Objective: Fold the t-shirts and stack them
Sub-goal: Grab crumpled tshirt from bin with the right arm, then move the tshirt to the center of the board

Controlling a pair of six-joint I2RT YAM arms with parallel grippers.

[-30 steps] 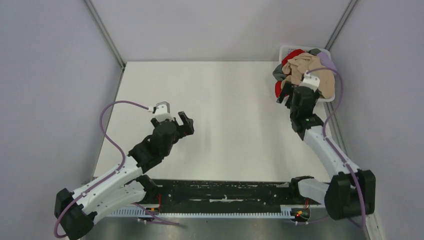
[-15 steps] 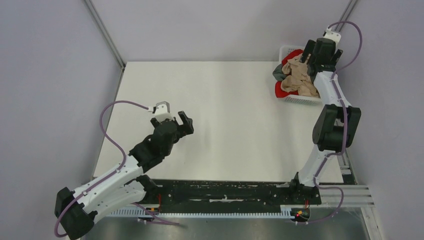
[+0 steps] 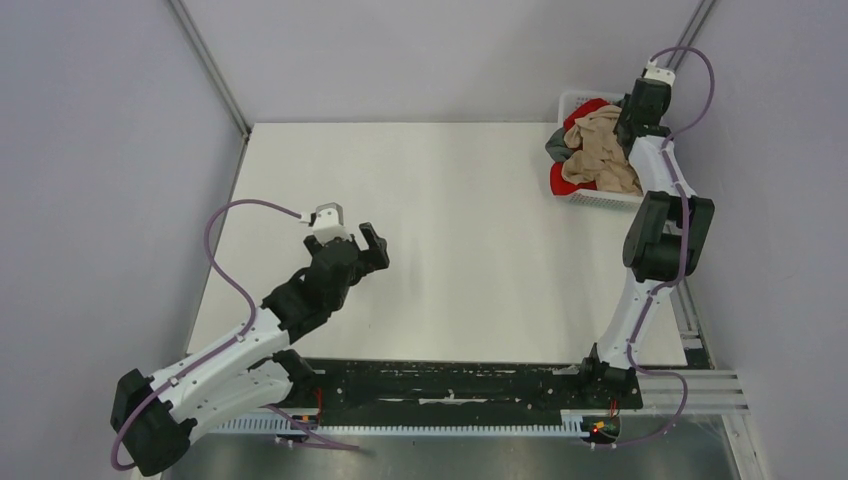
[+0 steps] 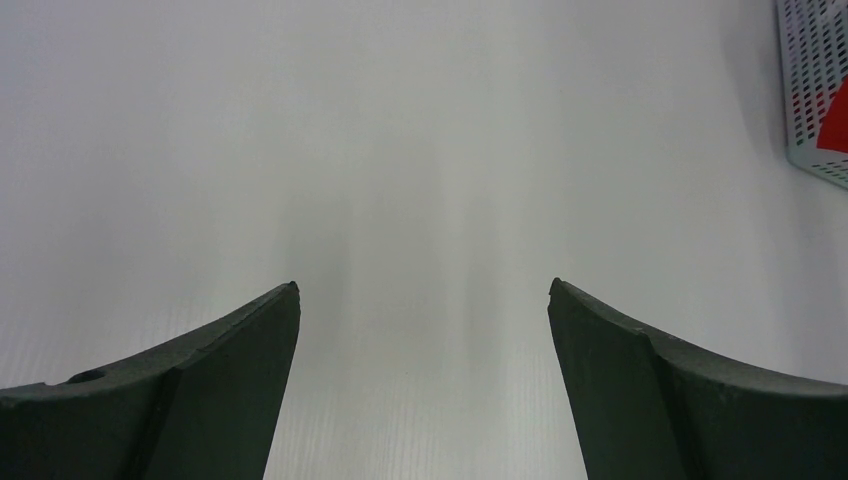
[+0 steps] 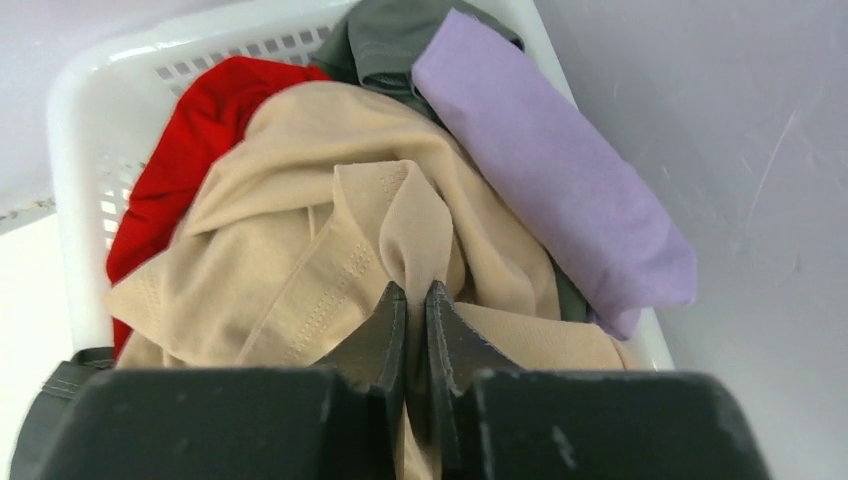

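Note:
A heap of t-shirts fills the white lattice basket (image 3: 575, 101) at the table's far right corner. The tan t-shirt (image 5: 300, 250) lies on top, with a red one (image 5: 190, 150), a grey one (image 5: 385, 40) and a pale lavender one (image 5: 550, 160) around it. My right gripper (image 5: 415, 290) is shut on a pinched fold of the tan t-shirt; from above it (image 3: 632, 118) sits at the basket's right side over the tan t-shirt (image 3: 600, 150). My left gripper (image 4: 422, 290) hovers open over bare white table, also seen as the left gripper (image 3: 352, 238) at centre-left.
The basket (image 5: 70, 150) stands against the grey wall on the right. A corner of the basket (image 4: 815, 80) shows at the upper right of the left wrist view. The white tabletop (image 3: 450, 220) lies between the two arms.
The right arm swung from the basket's near side up to its far right side, and its gripper closed on the tan t-shirt. The left arm barely moved.

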